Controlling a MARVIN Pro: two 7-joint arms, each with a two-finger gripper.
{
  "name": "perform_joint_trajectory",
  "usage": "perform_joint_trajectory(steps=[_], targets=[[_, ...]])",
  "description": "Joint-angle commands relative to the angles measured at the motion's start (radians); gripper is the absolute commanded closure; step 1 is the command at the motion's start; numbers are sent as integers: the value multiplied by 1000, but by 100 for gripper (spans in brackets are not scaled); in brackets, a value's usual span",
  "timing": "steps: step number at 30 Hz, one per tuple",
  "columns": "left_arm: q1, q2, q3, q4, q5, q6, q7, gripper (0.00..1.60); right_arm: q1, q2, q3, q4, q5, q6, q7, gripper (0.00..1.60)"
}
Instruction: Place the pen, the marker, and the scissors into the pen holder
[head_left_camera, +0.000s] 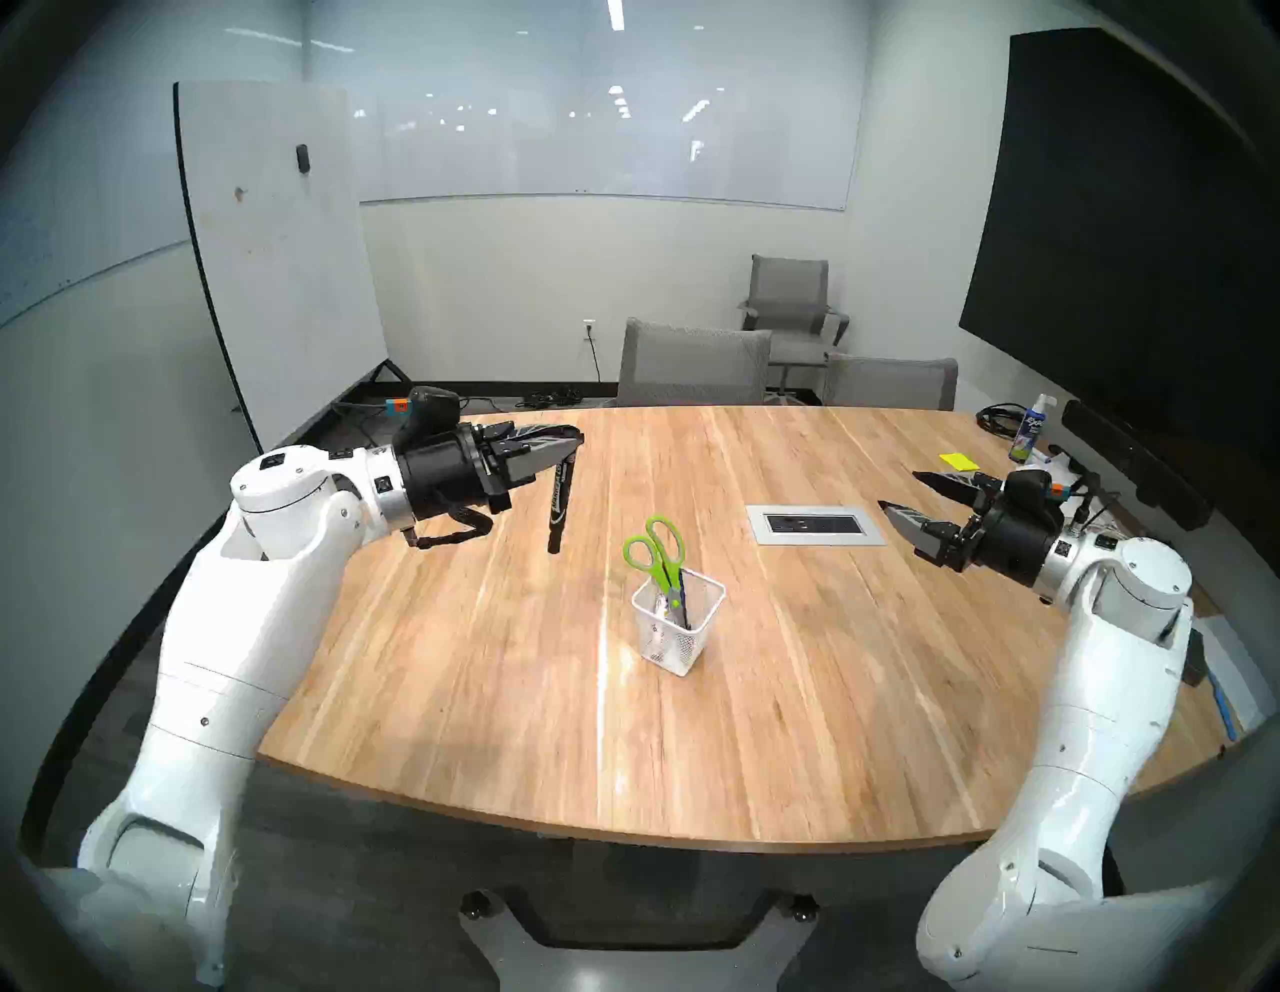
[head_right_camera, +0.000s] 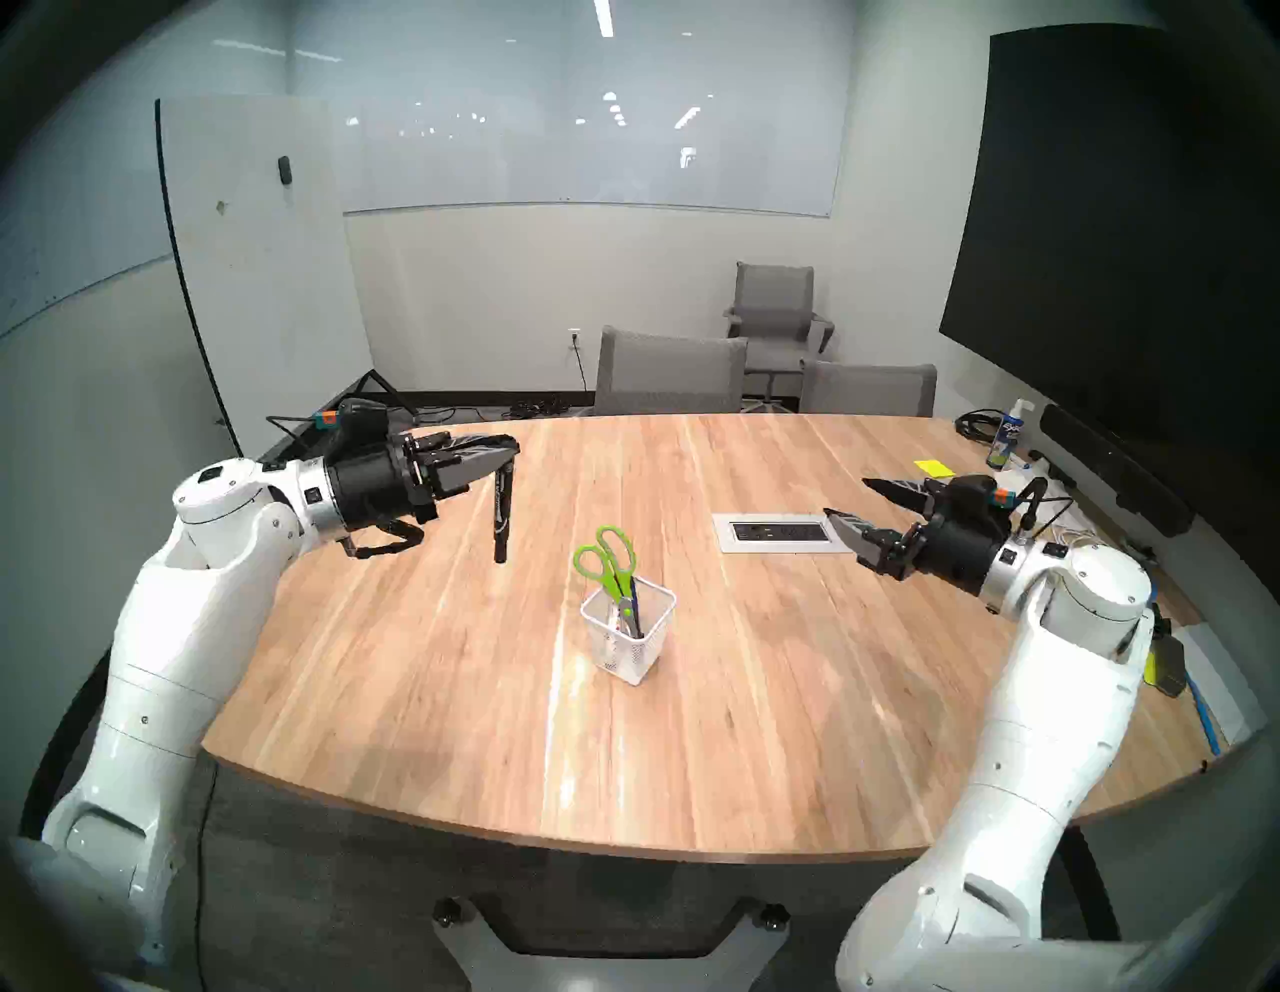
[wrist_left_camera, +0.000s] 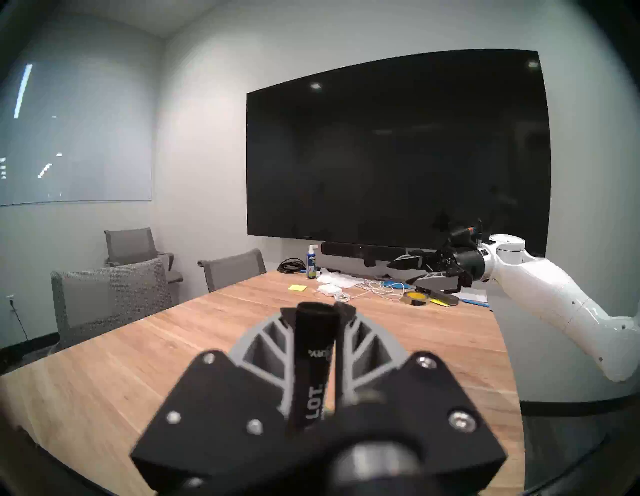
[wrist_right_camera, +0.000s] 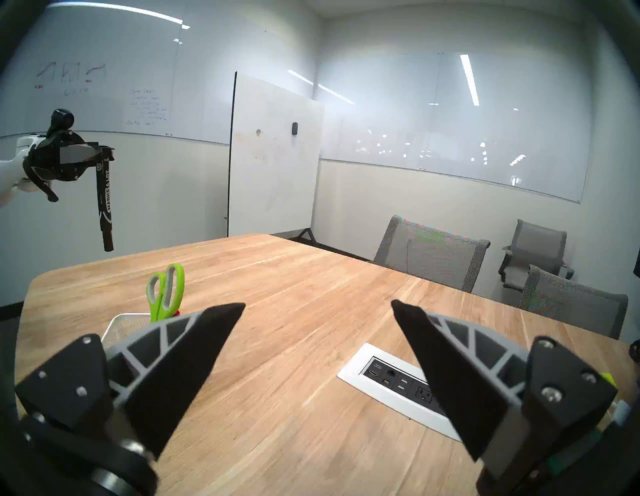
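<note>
My left gripper (head_left_camera: 571, 438) is shut on the top end of a black marker (head_left_camera: 557, 506), which hangs straight down above the table's left rear part, its tip clear of the wood. In the left wrist view the marker (wrist_left_camera: 313, 363) runs between the two fingers. The white mesh pen holder (head_left_camera: 675, 634) stands mid-table to the right of the marker. Green-handled scissors (head_left_camera: 654, 547) stand in it blades down, with a slim dark blue pen (head_left_camera: 682, 597) beside them. My right gripper (head_left_camera: 898, 490) hovers open and empty over the table's right side.
A white power socket panel (head_left_camera: 814, 524) is set into the table between the holder and my right gripper. A spray bottle (head_left_camera: 1028, 429), yellow sticky notes (head_left_camera: 958, 460) and cables lie at the far right. Grey chairs (head_left_camera: 692, 364) stand behind the table.
</note>
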Motion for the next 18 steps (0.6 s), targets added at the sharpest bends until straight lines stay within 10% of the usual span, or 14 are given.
perform_joint_trajectory(steps=[1, 18], targets=[[-58, -27, 0, -11, -7, -5, 18, 160, 14, -2, -1, -15, 9, 1, 2, 0], [-50, -87, 17, -79, -31, 18, 72, 160, 14, -2, -1, -15, 9, 1, 2, 0]])
